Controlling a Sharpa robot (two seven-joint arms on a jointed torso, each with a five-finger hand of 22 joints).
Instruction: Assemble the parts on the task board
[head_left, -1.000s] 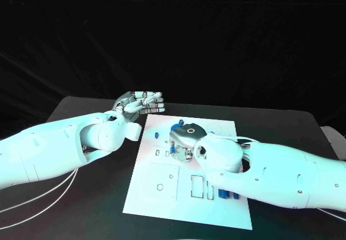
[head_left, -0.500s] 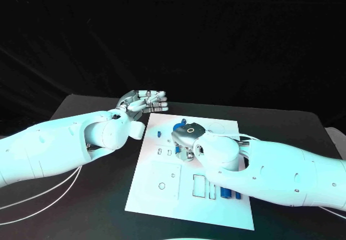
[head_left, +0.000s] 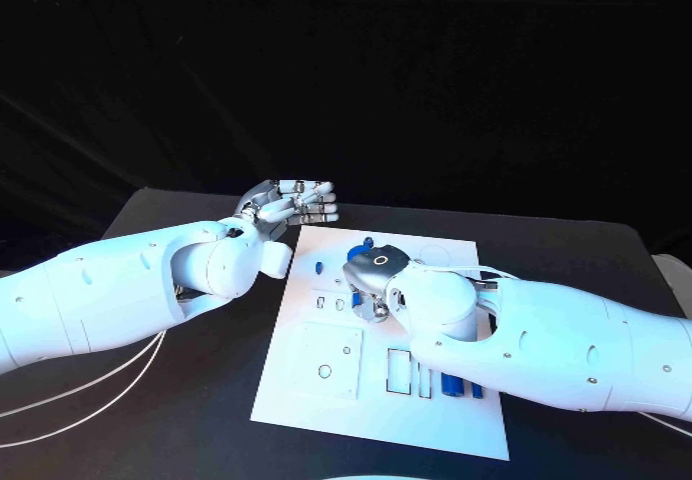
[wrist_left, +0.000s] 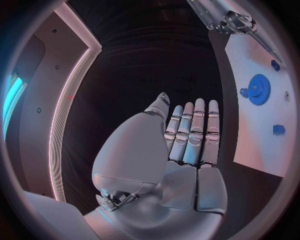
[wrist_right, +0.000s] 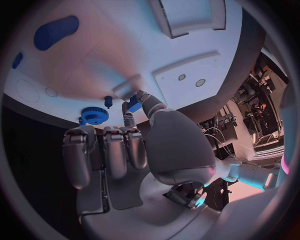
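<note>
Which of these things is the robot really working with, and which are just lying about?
Part of the job:
task board
blue gear
small blue part pinched by the right hand
blue pieces on the board's near edge

Just there:
black table
left hand, open, off the board
white cables

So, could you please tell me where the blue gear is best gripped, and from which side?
By its toothed rim, from above, fingers on opposite sides: the gear lies flat on the board, so only rim and top are exposed. The open left hand is free beside the board; the right hand seems to pinch a small part.
</note>
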